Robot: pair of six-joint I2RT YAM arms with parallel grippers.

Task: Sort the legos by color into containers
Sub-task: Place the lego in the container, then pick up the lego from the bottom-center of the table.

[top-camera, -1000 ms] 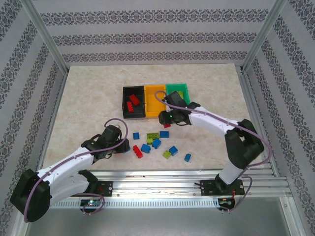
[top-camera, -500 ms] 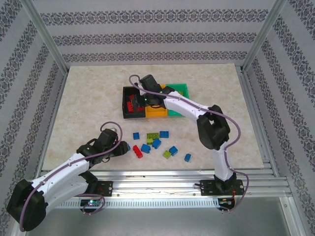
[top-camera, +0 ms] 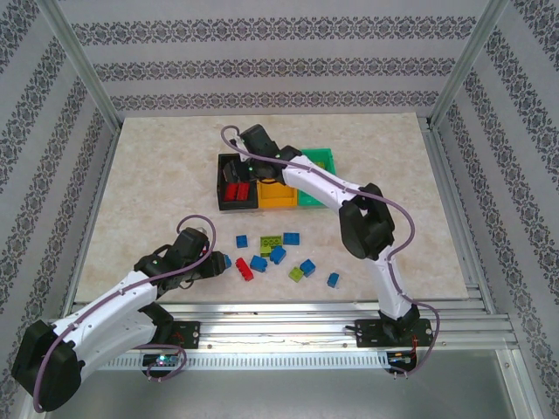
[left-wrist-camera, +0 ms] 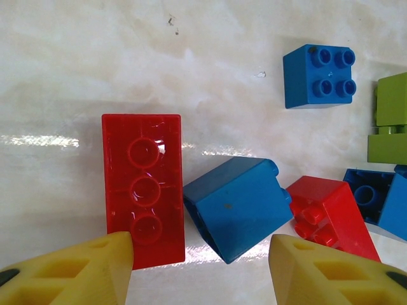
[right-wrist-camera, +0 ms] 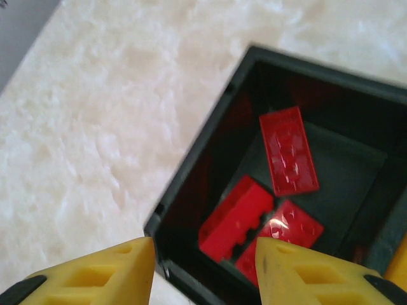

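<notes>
Loose legos lie on the table in front of the arms: a flat red brick (left-wrist-camera: 144, 187), a tipped blue brick (left-wrist-camera: 236, 206), another red one (left-wrist-camera: 331, 216), a blue square one (left-wrist-camera: 320, 75) and a lime one (left-wrist-camera: 389, 117). My left gripper (left-wrist-camera: 200, 267) hovers open just short of the red and blue bricks, near the pile's left end (top-camera: 218, 260). The containers stand in a row: black (top-camera: 225, 162), orange-yellow (top-camera: 278, 197), green (top-camera: 314, 166). Over the black bin's corner (right-wrist-camera: 203, 140) my right gripper (right-wrist-camera: 203, 267) is open and holds nothing. Three red bricks (right-wrist-camera: 289, 149) lie inside.
More blue bricks (top-camera: 307, 267) and lime bricks (top-camera: 270, 241) are scattered between the two arm bases. The right arm (top-camera: 367, 218) reaches across above the orange-yellow bin. Patterned walls and metal posts enclose the table.
The right arm swung to the black bin and its jaws widened; the red brick it carried has left them. The left gripper drew back slightly from the pile.
</notes>
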